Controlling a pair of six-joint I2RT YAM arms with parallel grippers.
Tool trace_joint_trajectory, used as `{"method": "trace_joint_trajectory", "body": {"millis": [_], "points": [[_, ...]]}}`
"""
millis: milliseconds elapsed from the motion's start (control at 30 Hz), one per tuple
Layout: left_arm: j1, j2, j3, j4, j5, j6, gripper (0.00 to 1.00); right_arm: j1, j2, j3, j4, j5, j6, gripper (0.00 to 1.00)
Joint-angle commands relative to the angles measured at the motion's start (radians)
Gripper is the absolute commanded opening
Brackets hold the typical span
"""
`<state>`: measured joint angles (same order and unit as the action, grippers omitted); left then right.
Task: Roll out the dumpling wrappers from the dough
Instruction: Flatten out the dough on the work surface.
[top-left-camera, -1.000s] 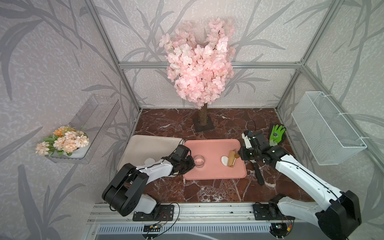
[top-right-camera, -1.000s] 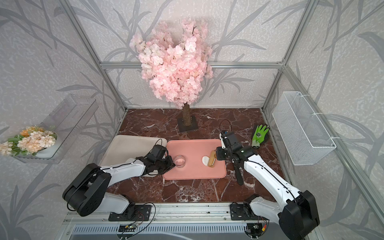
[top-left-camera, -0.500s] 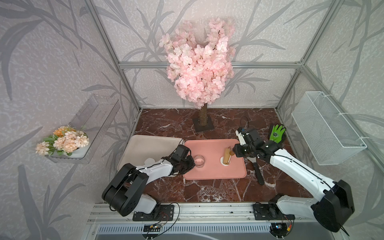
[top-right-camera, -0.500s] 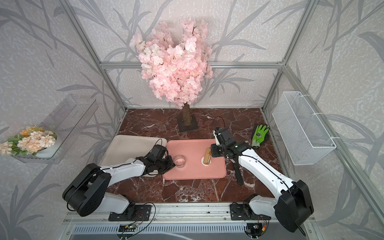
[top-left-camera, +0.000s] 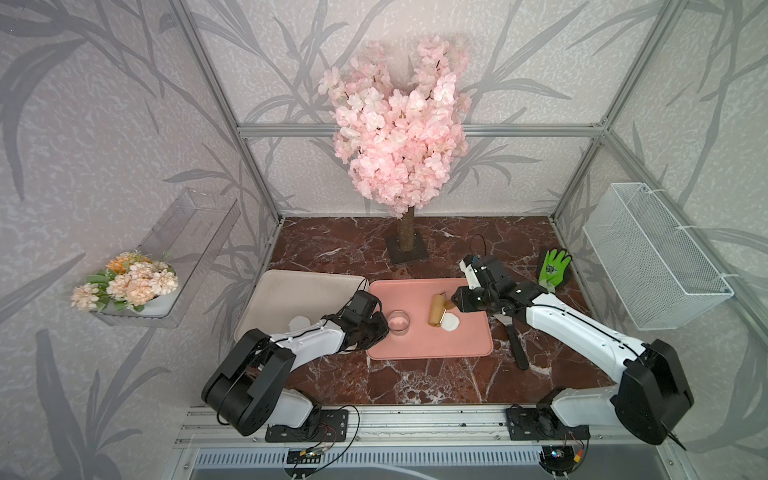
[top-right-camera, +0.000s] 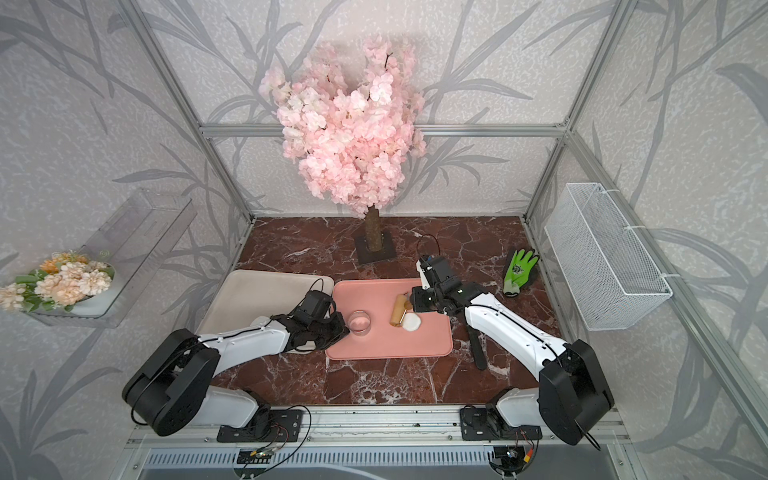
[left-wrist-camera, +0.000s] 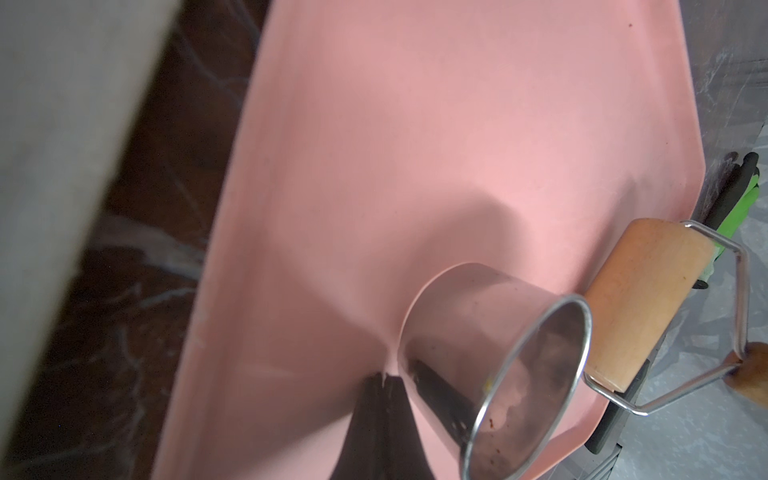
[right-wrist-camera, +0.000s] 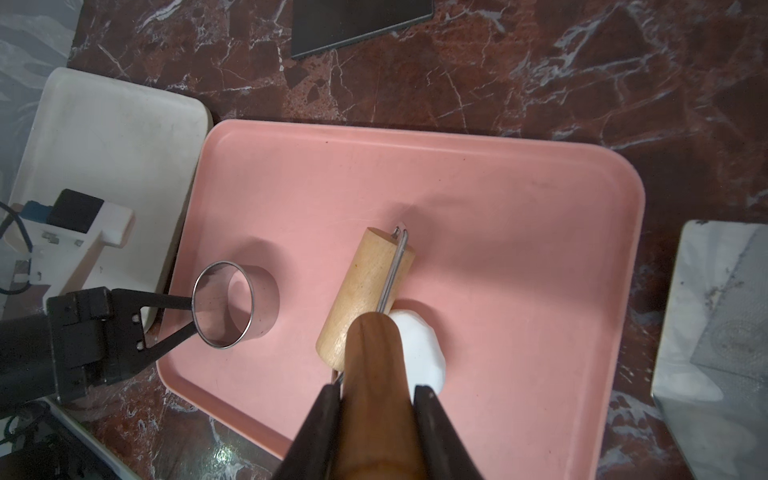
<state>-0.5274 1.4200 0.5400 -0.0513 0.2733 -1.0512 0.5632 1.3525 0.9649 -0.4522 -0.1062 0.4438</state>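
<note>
Left wall: clear shelf (top-left-camera: 183, 249) holding a bunch of peach and cream flowers (top-left-camera: 129, 282). On the marble counter (top-left-camera: 415, 374), left side, sits a beige tray (top-left-camera: 299, 291). One white round wrapper (top-left-camera: 299, 322) lies flat on its near part, just beside the left arm. Left tool (right-wrist-camera: 189, 313) reaches over the left edge of the pink tray (top-left-camera: 432, 345), fingers pressed together, tips right at the outer wall of the ring cutter (left-wrist-camera: 478, 320); can't tell if the thin wall is caught between them. Ring cutter stands upright on the left part of the pink tray. Centre far: pink blossom tree (top-left-camera: 399, 124) on a dark square base. Middle of the pink tray: rolling pin (right-wrist-camera: 365, 291), pale wooden roller lying on the tray, running far to near, with a wire yoke leading to a darker wood handle. Dough (right-wrist-camera: 419, 349), a small white lump, sits on the tray against the right side of the roller's near end, partly under the handle in the right wrist view. Right tool (right-wrist-camera: 377, 392) pinches that handle, one finger on each side. Right of the tray on the counter: black-handled utensil (top-left-camera: 515, 345), partly under the right arm. Further right and far: green glove (top-left-camera: 553, 268). Right wall: white wire basket (top-left-camera: 652, 257).
</note>
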Motion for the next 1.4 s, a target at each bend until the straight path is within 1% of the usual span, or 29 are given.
{"method": "trace_joint_trajectory", "body": {"millis": [0,100,200,400,467,700,800,967,1133,1200,1367], "points": [[0.005,0.02,-0.037,-0.141,-0.052,0.0,0.0,-0.003,-0.06,0.064,-0.079,-0.005,-0.031,0.0],[0.005,0.023,-0.034,-0.141,-0.049,0.0,0.0,-0.003,-0.127,0.068,-0.089,0.007,-0.042,0.0],[0.005,0.025,-0.035,-0.137,-0.048,-0.001,0.0,-0.005,-0.175,0.027,-0.091,0.034,-0.054,0.0],[0.005,0.031,-0.042,-0.128,-0.044,-0.003,0.0,-0.012,-0.174,-0.086,-0.093,0.075,-0.063,0.0],[0.005,0.033,-0.041,-0.129,-0.045,-0.001,0.0,-0.021,-0.174,-0.107,-0.106,0.115,-0.059,0.0],[0.004,0.033,-0.043,-0.124,-0.045,-0.001,0.0,-0.117,-0.22,-0.128,-0.18,0.169,-0.085,0.0],[0.005,0.038,-0.049,-0.115,-0.041,-0.004,0.0,-0.134,-0.242,-0.124,-0.187,0.181,-0.093,0.0],[0.006,0.044,-0.051,-0.106,-0.037,-0.006,0.0,-0.121,-0.223,-0.037,-0.207,0.118,-0.113,0.0],[0.005,0.034,-0.057,-0.11,-0.04,-0.007,0.0,-0.051,-0.229,0.045,-0.182,0.096,-0.102,0.0],[0.006,0.032,-0.058,-0.111,-0.041,-0.007,0.0,-0.045,-0.21,0.041,-0.155,0.068,-0.086,0.0],[0.005,0.032,-0.054,-0.114,-0.04,-0.009,0.0,-0.018,-0.125,-0.02,-0.077,0.041,-0.054,0.0]]}}
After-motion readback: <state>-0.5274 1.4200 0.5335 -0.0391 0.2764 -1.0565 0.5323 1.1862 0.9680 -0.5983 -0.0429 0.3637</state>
